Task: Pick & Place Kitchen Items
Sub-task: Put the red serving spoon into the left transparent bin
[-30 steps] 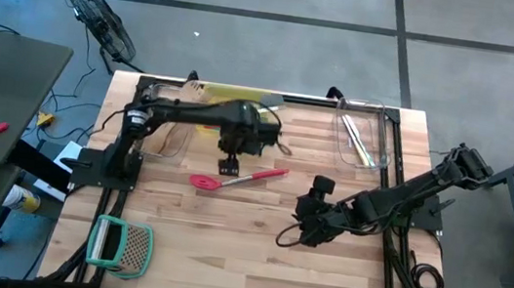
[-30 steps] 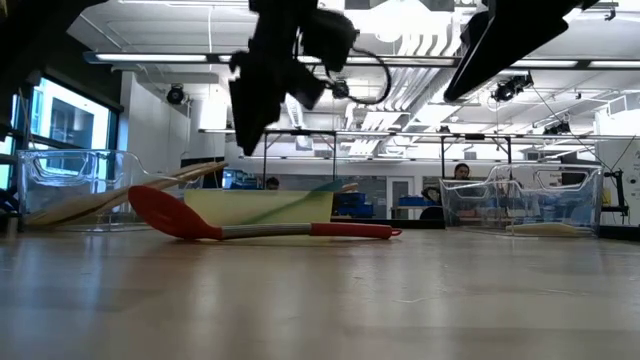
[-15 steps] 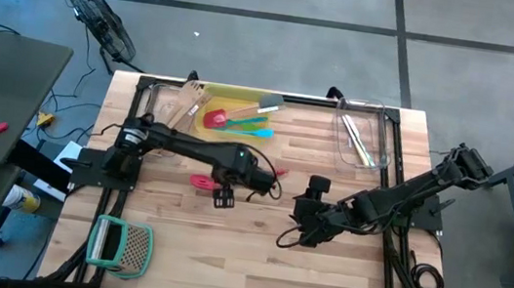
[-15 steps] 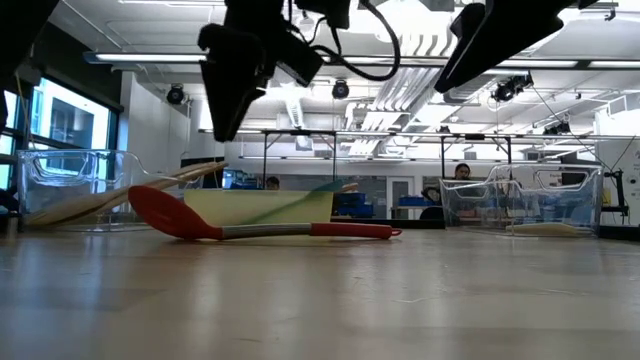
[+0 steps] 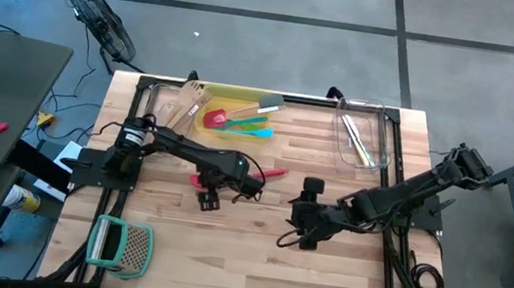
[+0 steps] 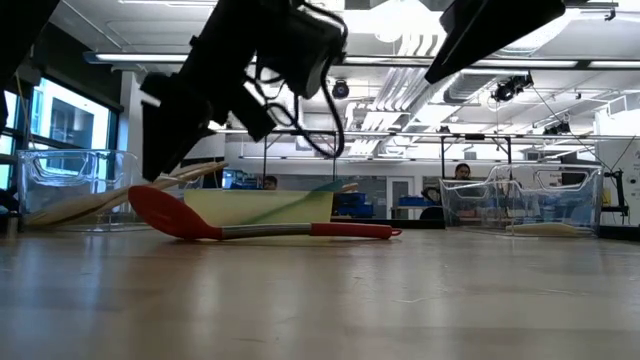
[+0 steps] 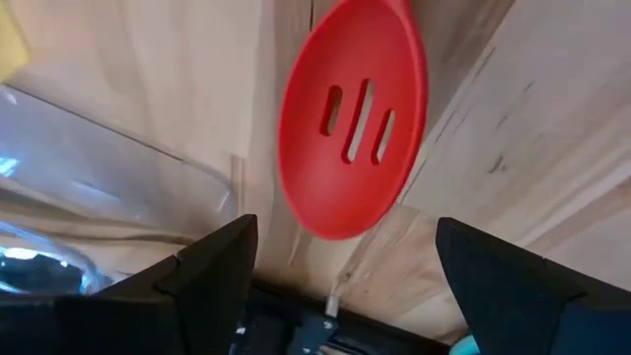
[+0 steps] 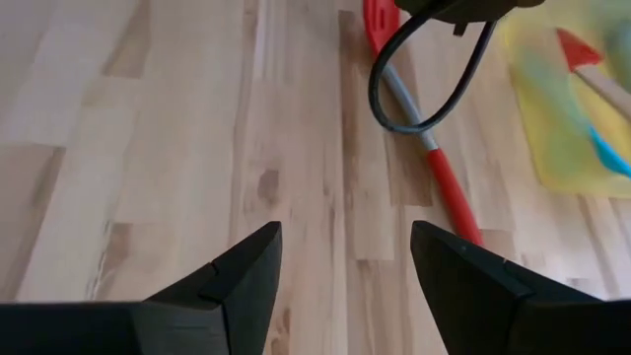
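A red slotted spoon (image 5: pixel 271 173) lies flat on the wooden table, with its head (image 7: pixel 353 118) toward the left and its handle toward the right. My left gripper (image 5: pixel 207 200) hovers open just above the head (image 6: pixel 155 205), one finger on either side of it in the left wrist view (image 7: pixel 345 251), touching nothing. My right gripper (image 5: pixel 303 212) waits part open (image 8: pixel 345 266) well above the table, right of the spoon's handle (image 8: pixel 444 187). More utensils lie on a yellow tray (image 5: pixel 243 96) at the far edge.
A clear container (image 5: pixel 363 142) with slim utensils stands at the far right. Pale wooden utensils (image 5: pixel 183 105) lie in a clear bin left of the yellow tray. A green-handled grater (image 5: pixel 122 245) lies at the near left corner. Bare wood spans the near middle.
My left gripper has swung from beside the yellow tray toward the near edge and slightly left, dropping low over the red spoon's head and uncovering the tray. The spoon has stayed in place. My right gripper has crept slightly left.
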Action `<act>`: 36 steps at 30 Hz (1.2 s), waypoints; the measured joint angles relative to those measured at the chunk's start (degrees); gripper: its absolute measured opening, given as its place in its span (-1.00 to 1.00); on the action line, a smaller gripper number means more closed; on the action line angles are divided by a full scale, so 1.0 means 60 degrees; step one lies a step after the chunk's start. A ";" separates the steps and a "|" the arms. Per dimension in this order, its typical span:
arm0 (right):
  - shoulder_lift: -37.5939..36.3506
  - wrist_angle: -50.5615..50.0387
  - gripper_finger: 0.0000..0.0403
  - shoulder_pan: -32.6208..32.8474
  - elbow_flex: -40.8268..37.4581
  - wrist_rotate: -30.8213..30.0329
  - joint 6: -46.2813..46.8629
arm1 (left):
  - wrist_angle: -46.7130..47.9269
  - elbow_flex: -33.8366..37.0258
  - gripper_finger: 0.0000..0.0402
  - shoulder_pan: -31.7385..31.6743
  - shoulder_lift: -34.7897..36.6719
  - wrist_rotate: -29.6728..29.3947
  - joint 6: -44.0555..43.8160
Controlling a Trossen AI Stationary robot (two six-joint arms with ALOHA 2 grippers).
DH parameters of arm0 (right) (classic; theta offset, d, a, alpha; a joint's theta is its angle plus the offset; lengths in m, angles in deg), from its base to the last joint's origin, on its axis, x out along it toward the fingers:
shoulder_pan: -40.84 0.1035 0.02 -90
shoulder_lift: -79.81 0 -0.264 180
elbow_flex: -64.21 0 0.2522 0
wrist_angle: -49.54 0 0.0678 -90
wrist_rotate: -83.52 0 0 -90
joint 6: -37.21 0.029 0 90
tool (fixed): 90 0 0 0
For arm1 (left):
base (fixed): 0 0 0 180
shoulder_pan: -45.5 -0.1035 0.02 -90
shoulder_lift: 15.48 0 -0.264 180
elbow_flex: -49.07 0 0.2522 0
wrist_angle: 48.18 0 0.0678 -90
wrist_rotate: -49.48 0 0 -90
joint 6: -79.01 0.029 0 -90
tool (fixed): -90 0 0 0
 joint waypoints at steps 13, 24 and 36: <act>0.0000 -0.0003 0.09 -0.0085 0.0000 0.0803 0.0154 | -0.0951 0.0937 0.52 0.0002 0.0000 0.0298 -0.0660; 0.0000 -0.0003 0.09 0.0047 0.0000 0.0813 0.0210 | -0.1464 0.1502 0.52 0.0000 0.0000 -0.0571 -0.0660; 0.0000 0.0178 0.09 0.0039 0.0000 0.0778 -0.0013 | -0.2458 0.1974 0.32 0.0004 0.0000 -0.0608 -0.0419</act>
